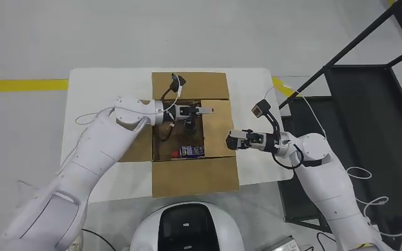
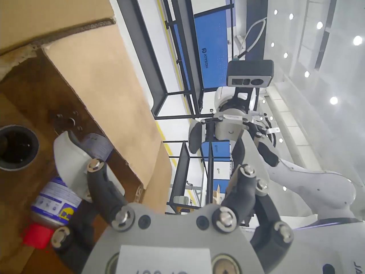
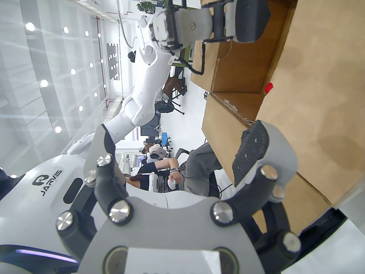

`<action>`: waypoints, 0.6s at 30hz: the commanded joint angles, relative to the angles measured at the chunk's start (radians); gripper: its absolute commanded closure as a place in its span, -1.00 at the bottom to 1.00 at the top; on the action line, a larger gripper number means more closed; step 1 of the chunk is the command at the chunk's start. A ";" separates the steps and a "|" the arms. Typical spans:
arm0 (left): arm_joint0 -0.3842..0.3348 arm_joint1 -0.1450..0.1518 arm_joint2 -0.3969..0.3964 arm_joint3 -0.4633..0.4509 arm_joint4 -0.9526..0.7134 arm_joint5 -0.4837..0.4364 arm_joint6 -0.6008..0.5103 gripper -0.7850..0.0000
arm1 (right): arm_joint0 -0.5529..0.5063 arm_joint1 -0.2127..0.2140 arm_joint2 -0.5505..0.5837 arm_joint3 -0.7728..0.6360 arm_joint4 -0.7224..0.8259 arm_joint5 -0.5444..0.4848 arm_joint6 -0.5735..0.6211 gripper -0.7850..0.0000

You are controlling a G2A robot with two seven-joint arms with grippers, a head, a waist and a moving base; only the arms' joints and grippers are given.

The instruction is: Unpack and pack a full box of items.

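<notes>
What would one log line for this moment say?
left gripper open, over box | right gripper open, beside its flap | spray can lying in box

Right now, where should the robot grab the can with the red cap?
Probably the can around its middle, from straight above: it lies on its side on the floor of the box, whose walls would likely block a sideways reach.

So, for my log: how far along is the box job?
Done: the box has its flaps open. In hand: nothing; the left gripper hangs open over it, the right gripper open by a flap. Left: spray can and dark cup, both not yet out.
</notes>
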 commanded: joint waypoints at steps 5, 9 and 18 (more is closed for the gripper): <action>-0.004 -0.002 0.002 0.011 -0.001 -0.008 -0.002 -1.00 | 0.002 0.000 -0.001 0.001 0.001 0.001 0.001 -1.00; -0.004 -0.002 0.002 0.011 -0.001 -0.008 -0.002 -1.00 | 0.002 0.000 -0.001 0.001 0.001 0.001 0.001 -1.00; 0.017 -0.003 -0.020 -0.010 -0.029 0.026 0.000 -1.00 | 0.008 0.002 -0.044 -0.055 -0.087 0.068 0.002 -1.00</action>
